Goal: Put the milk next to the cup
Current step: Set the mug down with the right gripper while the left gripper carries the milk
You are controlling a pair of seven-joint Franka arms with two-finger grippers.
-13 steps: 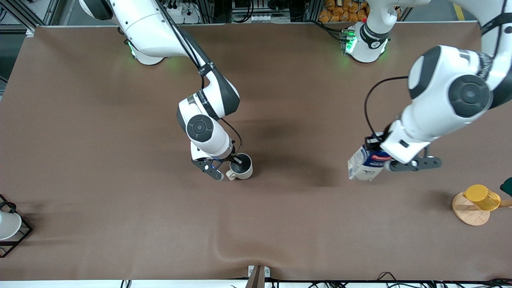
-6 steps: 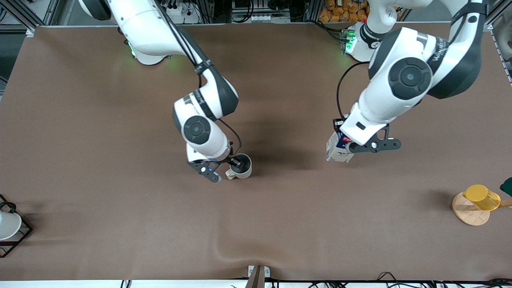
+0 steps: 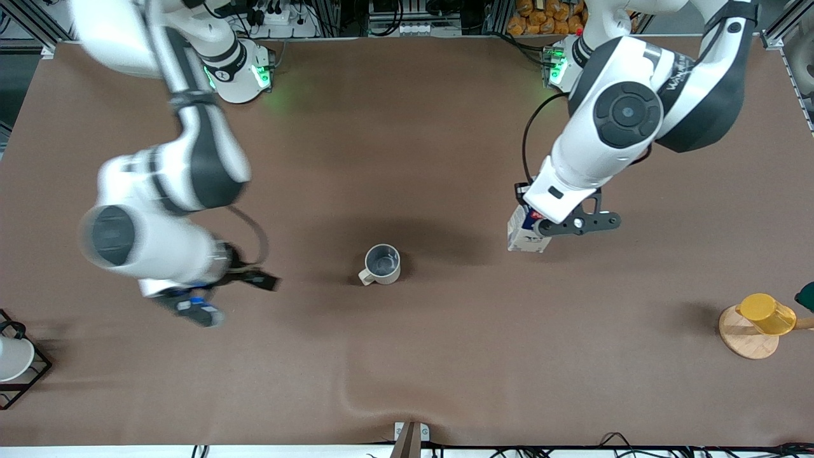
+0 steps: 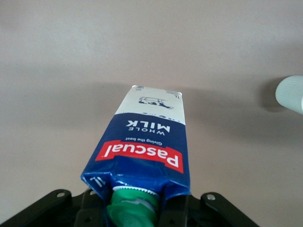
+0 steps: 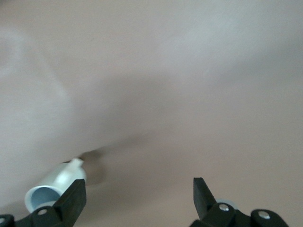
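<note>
The white cup point(image 3: 13, 359) in a black wire rack sits nearest the front camera at the right arm's end of the brown tabletop point(image 3: 407, 356). At the left arm's end stands the yellow cup point(image 3: 766, 313) on a round wooden base point(image 3: 747, 334).

Right gripper point(image 3: 219, 296): in the air over bare tabletop toward the right arm's end, well apart from the mug. Jaws spread wide and empty; the right wrist view shows both fingertips point(image 5: 71, 201) with clear space between them.

The cream-beige ceramic mug point(image 3: 381, 264), dark grey inside with one loop handle, stands upright near the tabletop's middle, untouched by either gripper.

Left gripper point(image 3: 537, 226): jaws closed on the top of the dark blue and white gable-top milk carton point(image 3: 523, 234), at its green cap point(image 4: 132, 208). The carton, red label point(image 4: 139, 155) visible, is tilted over the tabletop, apart from the mug toward the left arm's end. Whether its base touches the tabletop cannot be told.
</note>
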